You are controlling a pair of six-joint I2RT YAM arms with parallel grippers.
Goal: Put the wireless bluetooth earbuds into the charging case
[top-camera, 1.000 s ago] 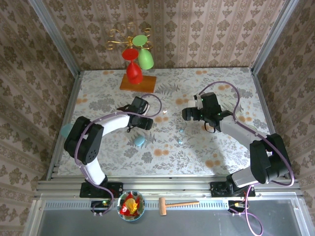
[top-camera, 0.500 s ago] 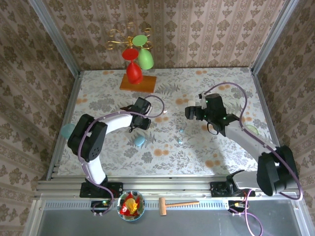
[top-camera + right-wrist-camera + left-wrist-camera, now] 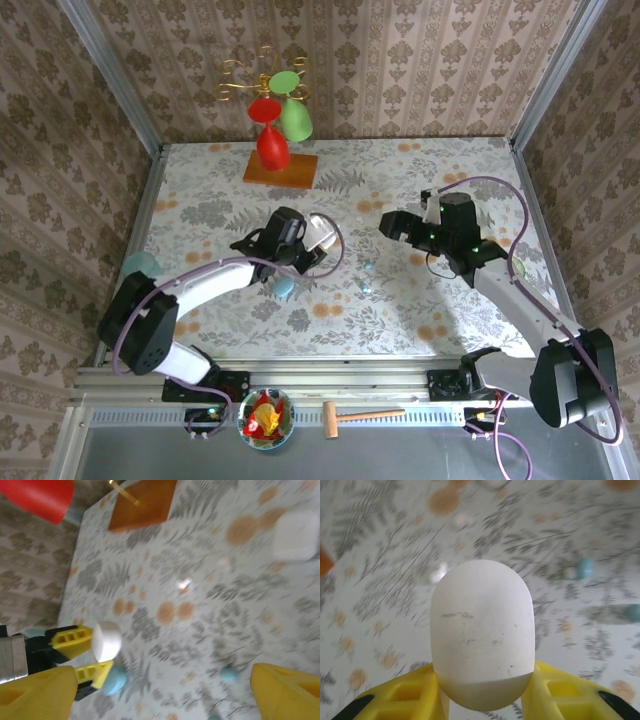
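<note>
Left end effector: yours is clenched on the white case. One yellow finger sits on each side of the case's near end. The rounded far end juts out above the table.
Right end effector: released. In its wrist view you see both fingers spread wide with nothing between them. It hangs over the table's right half and faces the left end effector.
Earbuds: loose on the table, between your two end effectors. Two pale blue ones lie near each other at mid-table. A white earbud lies farther back; it is blurred, so you cannot read its pose.
Blue case: on the table just beside the left end effector, on the side nearer the arm bases. It is apart from the white case. You cannot tell whether its lid is open.
Stand: a wooden base at the far side of the table carrying a red and a green glass, well apart from both end effectors.
</note>
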